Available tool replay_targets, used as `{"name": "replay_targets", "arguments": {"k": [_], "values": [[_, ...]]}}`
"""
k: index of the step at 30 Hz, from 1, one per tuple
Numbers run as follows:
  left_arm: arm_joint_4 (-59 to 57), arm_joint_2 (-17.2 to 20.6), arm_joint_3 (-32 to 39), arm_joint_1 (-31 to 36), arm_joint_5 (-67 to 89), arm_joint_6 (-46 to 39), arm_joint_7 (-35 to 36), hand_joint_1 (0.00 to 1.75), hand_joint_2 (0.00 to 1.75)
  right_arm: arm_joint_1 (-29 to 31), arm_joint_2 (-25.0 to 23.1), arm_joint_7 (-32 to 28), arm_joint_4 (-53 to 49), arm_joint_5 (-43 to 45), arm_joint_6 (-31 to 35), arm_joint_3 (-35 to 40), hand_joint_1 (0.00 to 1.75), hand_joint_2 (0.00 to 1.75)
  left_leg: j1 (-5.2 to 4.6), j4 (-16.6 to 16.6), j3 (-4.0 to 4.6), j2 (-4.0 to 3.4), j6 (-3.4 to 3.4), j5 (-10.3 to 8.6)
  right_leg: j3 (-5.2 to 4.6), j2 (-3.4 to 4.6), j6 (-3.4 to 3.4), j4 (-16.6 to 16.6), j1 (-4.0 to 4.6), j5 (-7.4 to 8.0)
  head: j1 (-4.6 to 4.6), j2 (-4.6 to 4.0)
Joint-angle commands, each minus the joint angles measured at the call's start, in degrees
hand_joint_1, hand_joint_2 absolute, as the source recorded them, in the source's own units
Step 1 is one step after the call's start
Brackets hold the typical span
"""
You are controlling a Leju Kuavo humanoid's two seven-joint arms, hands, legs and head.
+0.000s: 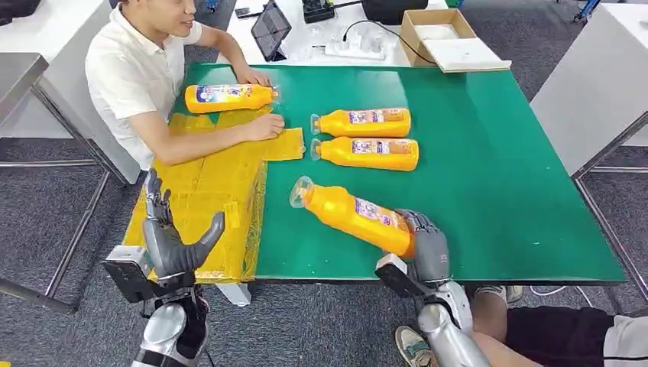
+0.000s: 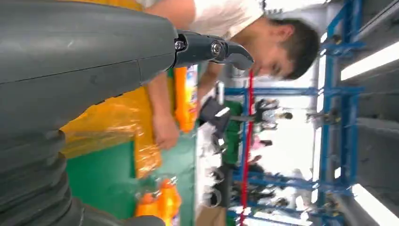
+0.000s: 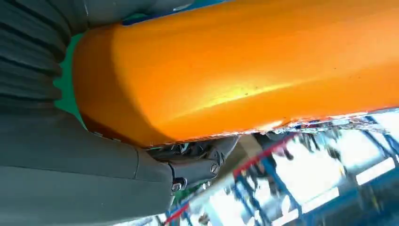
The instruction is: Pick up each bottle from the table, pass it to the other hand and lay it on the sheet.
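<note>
**Right hand's got a bottle, three more lying around**

The right hand [image 1: 428, 248] is wrapped round the base of a glossy orange plastic bottle [image 1: 355, 215], tilted with its clear cap toward the yellow sheet [image 1: 206, 199]. The left hand [image 1: 172, 241] is empty, fingers spread, up over the crinkly sheet's near edge. Two more bottles [image 1: 365, 138] lie side by side mid-bench, another bottle [image 1: 228, 97] on the sheet's far end by a seated person's hand [image 1: 264, 126]. The bench [image 1: 497, 176] has a smooth green mat; grey carpet floor.
</note>
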State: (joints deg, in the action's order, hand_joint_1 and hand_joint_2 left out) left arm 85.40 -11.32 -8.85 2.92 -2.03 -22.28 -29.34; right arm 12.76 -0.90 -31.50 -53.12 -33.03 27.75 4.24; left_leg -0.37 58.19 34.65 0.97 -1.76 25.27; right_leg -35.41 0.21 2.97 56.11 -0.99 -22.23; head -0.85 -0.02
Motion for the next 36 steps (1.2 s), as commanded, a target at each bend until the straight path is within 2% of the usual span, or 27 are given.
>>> {"name": "replay_targets", "arguments": {"k": [1, 7, 10, 33, 36], "values": [[-1.6, 3.6, -6.8, -4.6, -3.7, 16.1, 5.0, 0.0, 1.75, -3.8, -3.2, -2.5, -16.6, 4.9, 2.9, 0.5, 1.75, 1.75, 0.01, -0.1, -0.19, -0.15, 0.13, 0.1, 0.12, 0.08, -0.13, 0.0, 0.02, -0.09, -0.02, 0.0], [-4.6, 3.7, -10.1, -2.9, -1.0, 19.7, 6.0, 0.0, 1.75, -1.8, -4.1, -2.8, -10.6, 4.7, -3.0, 8.4, 1.75, 1.75, 0.08, -0.1, -0.13, -0.22, 0.13, 0.1, 0.09, 0.12, -0.14, 0.0, 0.07, -0.06, -0.02, 0.0], [-7.1, 2.9, -10.7, -1.7, -2.4, 21.9, 7.0, 0.0, 1.75, -1.3, -5.9, -3.7, -7.2, 3.1, -2.4, 12.8, 1.75, 1.75, 0.09, -0.1, -0.17, -0.27, 0.15, 0.08, 0.1, 0.16, -0.16, -0.1, 0.08, -0.03, -0.04, 0.0], [-7.1, 2.8, -10.7, -1.7, -2.4, 21.9, 7.0, 0.0, 1.75, -1.2, -5.9, -3.7, -7.0, 3.0, -2.2, 12.9, 1.75, 1.75, 0.08, -0.1, -0.06, -0.12, 0.12, 0.06, 0.03, 0.03, -0.12, 0.0, 0.07, -0.05, -0.02, 0.0], [-6.8, 2.5, -11.1, -1.5, -3.9, 23.1, 7.3, 0.0, 1.75, -0.9, -6.5, -3.5, -5.6, 2.9, -3.1, 15.4, 1.75, 1.75, 0.07, -0.1, -0.07, -0.12, 0.11, 0.06, 0.04, 0.03, -0.11, 0.0, 0.06, -0.05, -0.02, 0.0]]}}
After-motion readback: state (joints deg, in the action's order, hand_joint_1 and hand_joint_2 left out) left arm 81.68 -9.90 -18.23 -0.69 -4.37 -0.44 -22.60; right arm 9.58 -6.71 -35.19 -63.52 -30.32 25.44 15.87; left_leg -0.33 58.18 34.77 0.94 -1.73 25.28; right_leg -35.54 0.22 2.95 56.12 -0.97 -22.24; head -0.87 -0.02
